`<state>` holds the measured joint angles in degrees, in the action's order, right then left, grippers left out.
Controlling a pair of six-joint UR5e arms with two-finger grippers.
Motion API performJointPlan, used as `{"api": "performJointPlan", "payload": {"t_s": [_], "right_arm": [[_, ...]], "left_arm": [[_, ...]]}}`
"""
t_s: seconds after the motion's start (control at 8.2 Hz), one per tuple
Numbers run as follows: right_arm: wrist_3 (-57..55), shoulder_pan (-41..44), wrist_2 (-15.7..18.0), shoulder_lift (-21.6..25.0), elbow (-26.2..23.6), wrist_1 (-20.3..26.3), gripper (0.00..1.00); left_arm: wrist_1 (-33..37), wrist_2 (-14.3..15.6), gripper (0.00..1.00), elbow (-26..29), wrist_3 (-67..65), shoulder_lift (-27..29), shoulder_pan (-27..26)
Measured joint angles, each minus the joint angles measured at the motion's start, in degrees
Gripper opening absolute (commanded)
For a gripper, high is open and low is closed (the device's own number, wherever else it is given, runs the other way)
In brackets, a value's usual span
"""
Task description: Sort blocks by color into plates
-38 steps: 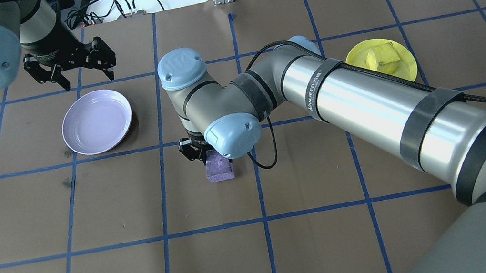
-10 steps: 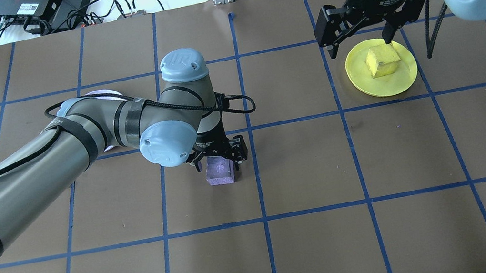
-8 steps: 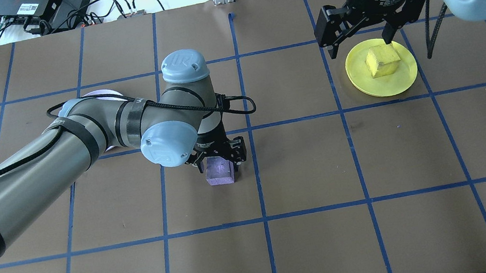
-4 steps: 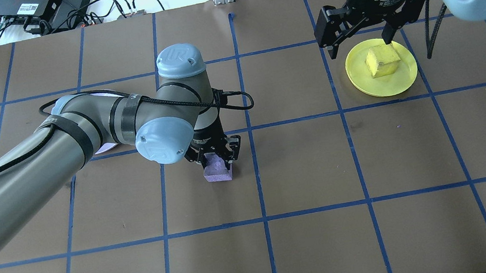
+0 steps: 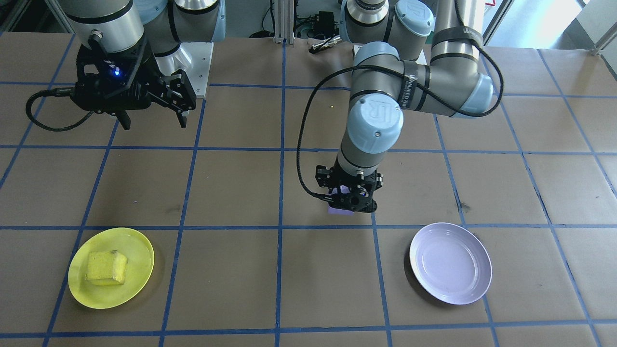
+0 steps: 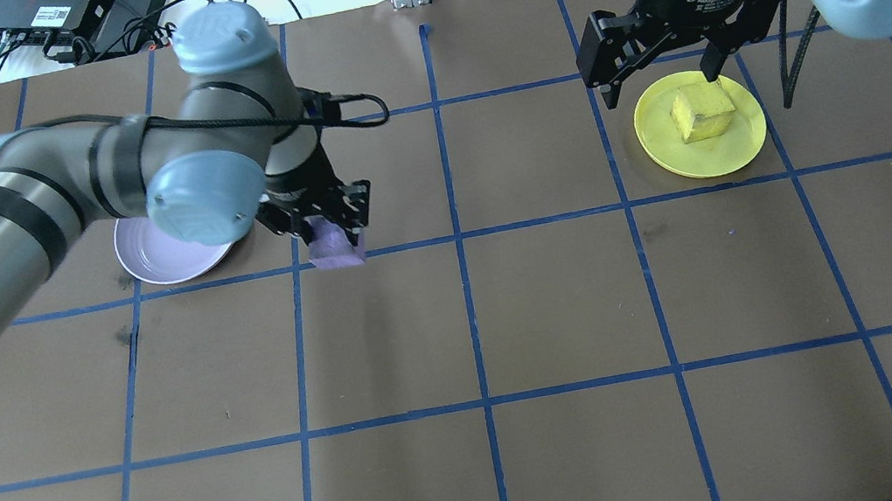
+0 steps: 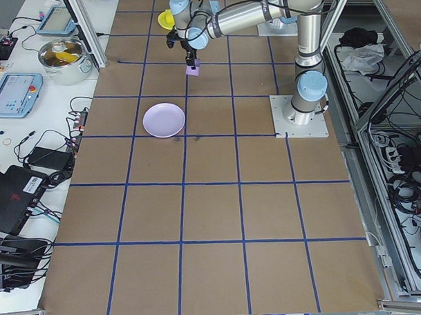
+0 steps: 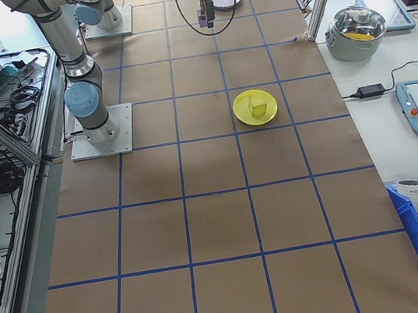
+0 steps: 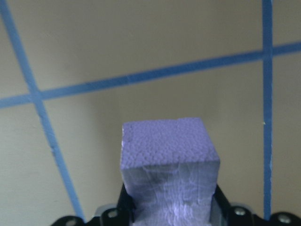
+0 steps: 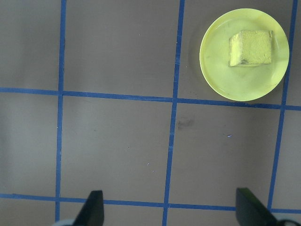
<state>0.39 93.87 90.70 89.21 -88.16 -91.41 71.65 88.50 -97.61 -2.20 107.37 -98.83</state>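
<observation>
The purple block (image 6: 336, 247) is up in the air, just beside the purple plate (image 6: 147, 260), squeezed in the left pincer (image 6: 328, 231). It looks like the carrying step; next the block should go over that plate and be let go. The yellow block (image 6: 702, 111) sits on the yellow plate (image 6: 736, 152), far from the purple plate, under the right pincer (image 6: 654, 73), which is wide open.

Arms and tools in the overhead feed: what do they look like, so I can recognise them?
Both arms are silver-grey tubes with pale blue joint caps, black bands and an external black cable. The left tool and right tool are black two-finger units; the right's collar carries white lettering.
</observation>
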Motion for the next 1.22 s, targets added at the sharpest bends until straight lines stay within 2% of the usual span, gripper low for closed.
{"api": "performJointPlan", "payload": {"t_s": [0.37, 0.85, 0.98, 1.1, 1.22], "right_arm": [[0.04, 0.00, -0.05, 0.00, 0.00, 0.00, 1.00], [-0.23, 0.00, -0.23, 0.00, 0.00, -0.41, 1.00], [-0.19, 0.00, -0.21, 0.00, 0.00, -0.46, 1.00], [-0.08, 0.00, -0.16, -0.01, 0.00, -0.54, 1.00], [0.03, -0.04, -0.11, -0.05, 0.00, -0.95, 1.00]], "left_arm": [[0.11, 1.84, 0.00, 7.66, 8.21, 0.98, 10.16], [-0.44, 4.55, 0.00, 10.28, 20.78, 5.07, 21.28], [-0.50, 4.64, 0.09, 10.36, 21.99, 6.36, 22.21], [-0.57, 4.36, 0.51, 10.36, 22.51, 7.81, 22.51], [-0.64, 4.13, 1.00, 10.39, 22.73, 8.94, 22.64]]}}
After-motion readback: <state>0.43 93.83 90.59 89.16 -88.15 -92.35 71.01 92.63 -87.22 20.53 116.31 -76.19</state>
